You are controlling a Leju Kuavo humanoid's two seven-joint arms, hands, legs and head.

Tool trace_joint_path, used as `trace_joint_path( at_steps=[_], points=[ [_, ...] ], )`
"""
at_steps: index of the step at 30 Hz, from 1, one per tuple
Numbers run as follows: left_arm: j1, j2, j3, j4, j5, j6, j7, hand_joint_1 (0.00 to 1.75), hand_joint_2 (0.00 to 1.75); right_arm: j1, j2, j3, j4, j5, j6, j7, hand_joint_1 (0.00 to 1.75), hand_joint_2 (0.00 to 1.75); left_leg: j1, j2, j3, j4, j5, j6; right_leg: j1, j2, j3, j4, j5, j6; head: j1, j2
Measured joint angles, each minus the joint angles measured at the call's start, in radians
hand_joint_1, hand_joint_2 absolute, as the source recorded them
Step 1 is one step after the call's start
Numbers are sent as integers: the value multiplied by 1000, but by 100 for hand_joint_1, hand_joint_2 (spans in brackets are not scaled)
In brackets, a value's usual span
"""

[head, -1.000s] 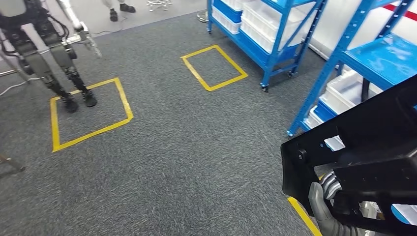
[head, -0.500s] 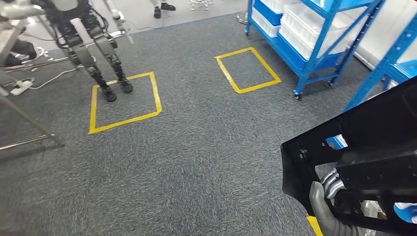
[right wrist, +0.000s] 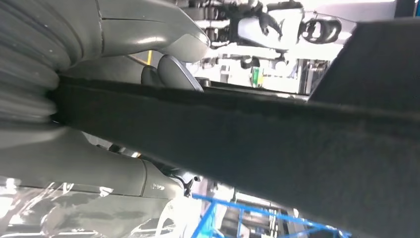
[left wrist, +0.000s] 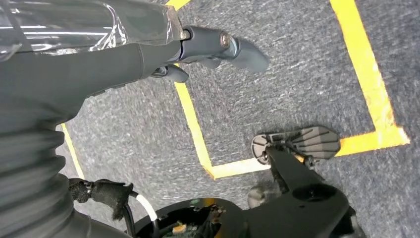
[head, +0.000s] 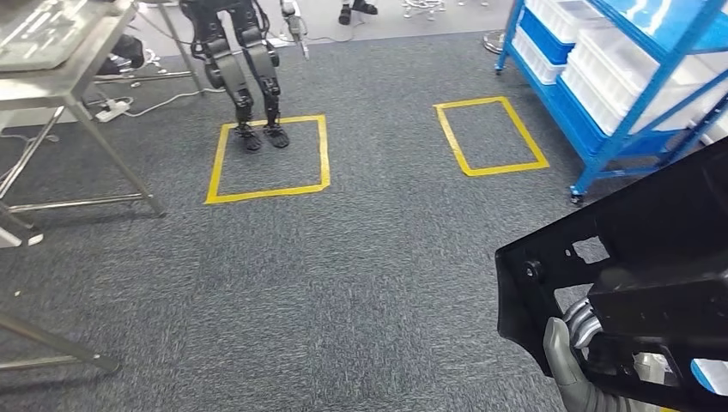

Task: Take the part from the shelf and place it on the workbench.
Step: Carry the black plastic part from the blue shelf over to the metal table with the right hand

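- Clearly the part (head: 635, 257) is off the shelf and in carriage: a big black panel with cut-out windows and a bolt hole, taking up the lower right of the head view.
- The right robot hand (head: 571, 356) grips it from below, at the bottom right of that frame; grey fingers wrap a rail of the part, and the right wrist view shows the thumb and fingers (right wrist: 171, 69) clamped on a dark edge.
- The left robot hand (left wrist: 218, 47) carries nothing; in the left wrist view its fingers hang loosely apart above the carpet.
- Handling, as a judgement: the part looks stiff and flat-sided, likely sheet metal or hard plastic, so it should not sag or crush. Being wide and held on one side, it is likely to want to swing or tip, more so while walking.
- Its matt black finish looks fairly grippy. The rails and window edges look like the best holds; a second grip by the free hand on the far edge would steady it.
- The metal surface (head: 60, 60) stands at the upper left of the head view, well apart from the part, with grey carpet and a yellow taped square (head: 322, 150) between.
- The blue shelf (head: 635, 86) with white bins stands at the upper right.
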Motion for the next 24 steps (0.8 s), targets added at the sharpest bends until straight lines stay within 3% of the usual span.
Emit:
trace_joint_path(
  at_steps=[1,2,4,6,8,10,12,14,16,17,18,19,21,22,23,24],
  points=[
    [0,0,0,0,0,1,0,0,175,1,-1,0,0,0,0,1,175,175,1,-14,0,1,0,0,-3,3,-25,43,-9,4,1,0],
    [1,-1,0,0,-1,3,0,0,175,1,-1,1,0,0,0,1,175,175,2,-28,1,2,0,-2,-7,4,-33,49,4,9,1,0],
    [2,-1,0,0,-2,3,0,0,175,1,-1,1,0,0,0,2,175,175,8,-57,2,8,-3,-10,-20,18,8,-58,78,21,1,0],
    [1,0,0,0,-2,3,0,0,175,1,-1,1,-1,0,0,2,175,175,12,-84,-6,22,-9,-25,-31,62,60,-185,132,29,1,0],
    [0,0,0,0,-3,3,0,0,175,1,-2,1,-2,2,0,2,175,175,14,-105,-18,31,-10,-41,-30,81,73,-223,138,18,1,0],
    [5,0,0,0,-5,2,0,0,175,0,-2,1,-3,3,0,3,175,175,20,-118,-26,32,-9,-51,-23,55,72,-222,141,0,1,0],
    [7,0,0,0,-6,1,0,0,175,-1,-2,1,-4,3,0,3,175,175,22,-79,-48,77,-35,-57,-20,31,74,-225,144,-16,-1,0],
    [4,-1,0,0,-7,1,-1,0,175,-1,-2,1,-5,4,1,3,175,175,20,-20,-108,204,-97,-61,-13,7,73,-225,143,-26,-3,0],
    [2,-1,0,0,-8,1,-1,0,175,0,-2,1,-5,4,2,4,175,175,20,-1,-169,331,-145,-60,-5,-20,73,-225,141,-30,-3,0],
    [3,-1,0,0,-8,1,-1,0,175,-1,-2,2,-5,4,3,5,175,175,19,1,-176,348,-146,-56,-1,-33,73,-225,140,-32,-3,0],
    [4,-1,0,0,-8,1,-1,0,175,-1,-2,2,-5,4,4,6,175,175,17,4,-162,322,-129,-51,1,-46,74,-225,139,-33,-3,0],
    [5,-1,0,0,-8,1,-1,0,175,-2,-2,2,-5,4,5,7,175,175,12,14,-127,257,-100,-44,3,-58,76,-225,137,-34,-3,0],
    [2,0,0,0,-5,2,-3,0,175,-4,-1,2,-6,6,8,10,175,175,-6,62,-47,106,-49,-26,5,-81,81,-225,134,-31,-2,0],
    [0,0,0,0,-2,1,-4,0,175,-6,-1,2,-6,8,9,11,175,175,-15,80,-24,59,-37,-19,5,-91,83,-225,131,-28,-2,0],
    [-2,1,0,0,0,1,-6,0,175,-9,-1,2,-6,11,11,13,175,175,-21,89,-16,39,-33,-13,4,-102,85,-226,129,-24,-2,0],
    [-2,1,0,0,3,0,-8,0,175,-14,-1,3,-6,14,14,15,175,175,-23,79,-18,36,-33,-11,3,-112,88,-228,127,-20,-2,0]
  ],
)
